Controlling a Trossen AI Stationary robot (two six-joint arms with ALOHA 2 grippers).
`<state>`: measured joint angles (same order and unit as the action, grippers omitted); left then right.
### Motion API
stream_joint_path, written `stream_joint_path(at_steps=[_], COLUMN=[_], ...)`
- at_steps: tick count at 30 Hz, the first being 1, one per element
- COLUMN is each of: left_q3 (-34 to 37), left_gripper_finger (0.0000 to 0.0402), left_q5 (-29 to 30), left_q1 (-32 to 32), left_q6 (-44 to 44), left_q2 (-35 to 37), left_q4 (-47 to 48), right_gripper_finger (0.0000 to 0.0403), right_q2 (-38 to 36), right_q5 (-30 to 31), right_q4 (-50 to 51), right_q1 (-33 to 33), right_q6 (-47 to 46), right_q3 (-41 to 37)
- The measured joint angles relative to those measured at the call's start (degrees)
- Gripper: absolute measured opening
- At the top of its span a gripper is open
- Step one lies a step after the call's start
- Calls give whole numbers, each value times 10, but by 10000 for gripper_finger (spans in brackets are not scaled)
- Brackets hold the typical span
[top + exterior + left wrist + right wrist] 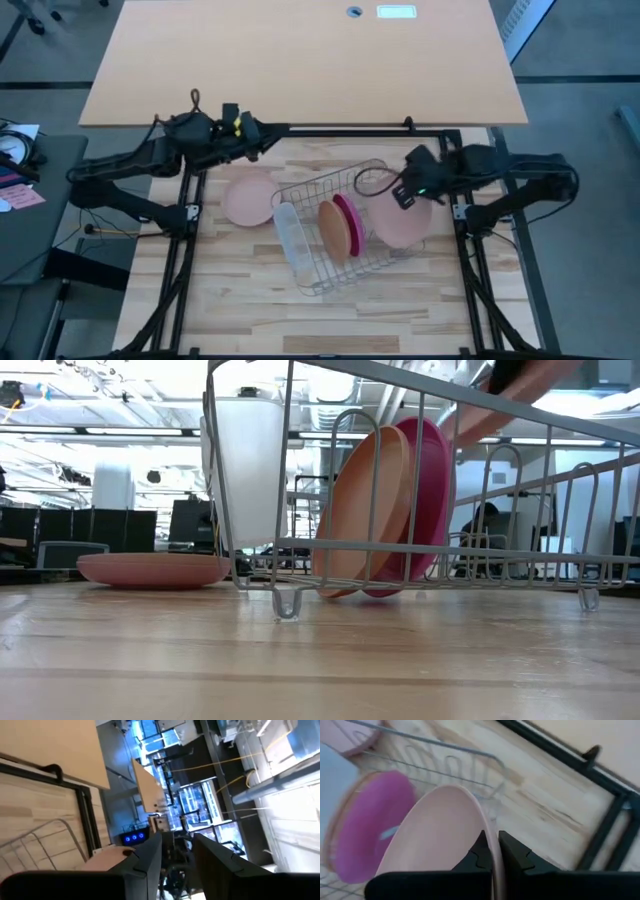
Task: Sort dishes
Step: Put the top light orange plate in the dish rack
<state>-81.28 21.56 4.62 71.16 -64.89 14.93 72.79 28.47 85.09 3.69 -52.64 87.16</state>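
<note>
Two plates — an orange-tan plate (329, 229) and a magenta plate (347, 224) — stood on edge in the wire rack (300, 190). The right gripper (404, 194) pinched a pale pink plate (400, 220) by its rim, tilted over the rack's right end, just beside the magenta one. The left gripper (176, 865) waited well apart, part open, holding nothing; another pink plate (249, 197) lay flat left of the rack. The slots under the held plate were hidden.

- The worktop (250, 290) is pale planked wood, matt, with visible grain.
- The rack (345, 275) at its centre is thin silver metal wire, slightly shiny.
- The plates look like smooth plastic: orange-tan plate (365, 510), magenta plate (435, 480), pale pink plate (440, 835).
- The tray (250, 460) at nine o'clock in the rack is translucent white plastic.
</note>
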Motion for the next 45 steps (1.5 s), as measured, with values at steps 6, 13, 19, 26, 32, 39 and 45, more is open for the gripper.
stream_joint_path(at_steps=[6, 13, 19, 26, 32, 39, 45], left_q3=[0, 0, 0, 0, 0, 0, 0], left_gripper_finger=[107, 107, 107, 107, 107, 107, 107], left_q5=[-5, -17, -17, -17, -17, -17, -17], left_q1=[10, 19, 19, 19, 20, 20, 22], left_q6=[16, 14, 0, -13, -18, -30, -31], left_q2=[-22, -27, -26, -26, -26, -26, -26], left_q4=[4, 2, 2, 2, 2, 2, 2], right_gripper_finger=[15, 15, 15, 15, 15, 15, 15], right_q2=[77, 122, 128, 128, 128, 128, 128], right_q5=[6, 15, 19, 25, 30, 20, 16], right_q4=[45, 15, -41, -52, -75, -76, -85], right_q1=[11, 10, -3, -37, -42, -40, -40], right_q6=[5, 65, 117, 153, 167, 143, 140], right_q3=[-2, -1, -1, -1, -1, -14, -35])
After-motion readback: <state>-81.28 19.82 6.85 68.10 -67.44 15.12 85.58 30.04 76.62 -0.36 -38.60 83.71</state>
